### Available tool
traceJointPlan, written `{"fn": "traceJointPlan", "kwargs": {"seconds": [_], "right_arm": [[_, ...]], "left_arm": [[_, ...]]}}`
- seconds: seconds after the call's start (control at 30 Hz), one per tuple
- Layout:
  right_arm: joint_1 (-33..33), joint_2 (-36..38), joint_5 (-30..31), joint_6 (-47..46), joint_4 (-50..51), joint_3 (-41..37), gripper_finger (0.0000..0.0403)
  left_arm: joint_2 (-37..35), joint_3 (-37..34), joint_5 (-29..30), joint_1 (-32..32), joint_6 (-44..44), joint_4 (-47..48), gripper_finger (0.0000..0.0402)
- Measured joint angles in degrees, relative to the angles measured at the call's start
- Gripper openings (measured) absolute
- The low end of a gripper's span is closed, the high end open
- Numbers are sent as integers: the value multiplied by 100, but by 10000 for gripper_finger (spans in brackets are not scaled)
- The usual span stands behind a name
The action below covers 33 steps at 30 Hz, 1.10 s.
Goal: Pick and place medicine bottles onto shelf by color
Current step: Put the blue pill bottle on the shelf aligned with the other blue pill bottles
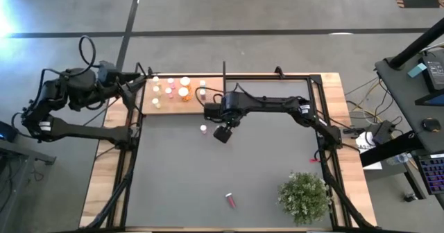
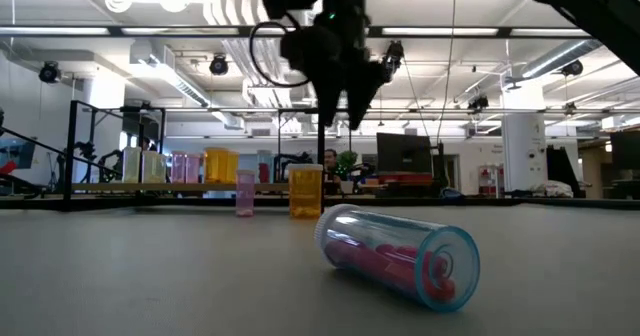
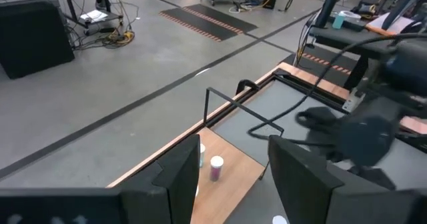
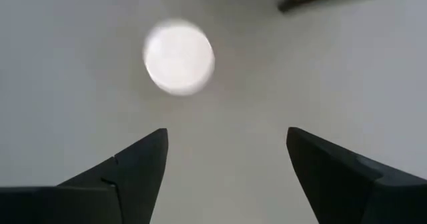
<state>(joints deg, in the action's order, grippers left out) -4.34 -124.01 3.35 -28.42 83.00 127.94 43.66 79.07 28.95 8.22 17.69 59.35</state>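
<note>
The light-wood shelf (image 1: 191, 100) lies at the table's far left and carries several small white-capped medicine bottles (image 1: 184, 92). One pink bottle (image 1: 203, 129) stands upright on the table just in front of the shelf; an orange bottle's white cap (image 4: 179, 56) shows in the right wrist view. My right gripper (image 1: 222, 133) hangs open above the table right beside this bottle, pointing down, holding nothing. A blue bottle (image 2: 400, 256) with red pills lies on its side near the table's front. My left gripper (image 1: 139, 86) waits open by the shelf's left end, raised, with nothing between its fingers (image 3: 177, 177).
A bushy green plant (image 1: 304, 195) stands at the near right corner. The lying blue bottle (image 1: 229, 200) is near the front, in the middle. An orange bottle (image 2: 305, 190) shows beside the standing pink one (image 2: 245, 192) in the low view. Dark frame bars run along the table's edges (image 1: 316, 108).
</note>
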Motion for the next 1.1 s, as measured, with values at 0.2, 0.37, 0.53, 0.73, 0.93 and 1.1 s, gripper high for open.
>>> {"fn": "traceJointPlan", "kwargs": {"seconds": [0.2, 0.37, 0.53, 0.73, 0.93, 1.1], "right_arm": [[578, 293, 422, -856, 717, -407, 284], [1314, 626, 87, -2000, 673, -974, 277], [2014, 749, -432, -3536, 466, -1427, 274], [2569, 732, -992, -4555, -1126, -1885, 274], [2824, 728, -714, -4939, -2565, -2169, 282], [2877, 728, -469, -5488, -2865, -2379, 280]], "left_arm": [[30, 0, 0, -2, -2, 0, 162], [70, 0, -2, -2, -50, 28, 162], [67, 0, -37, -2, -50, 31, 162], [76, 0, -629, -2, 4, 33, 162], [83, 0, -898, -2, 9, 31, 162], [67, 0, -993, -2, 415, 34, 162]]}}
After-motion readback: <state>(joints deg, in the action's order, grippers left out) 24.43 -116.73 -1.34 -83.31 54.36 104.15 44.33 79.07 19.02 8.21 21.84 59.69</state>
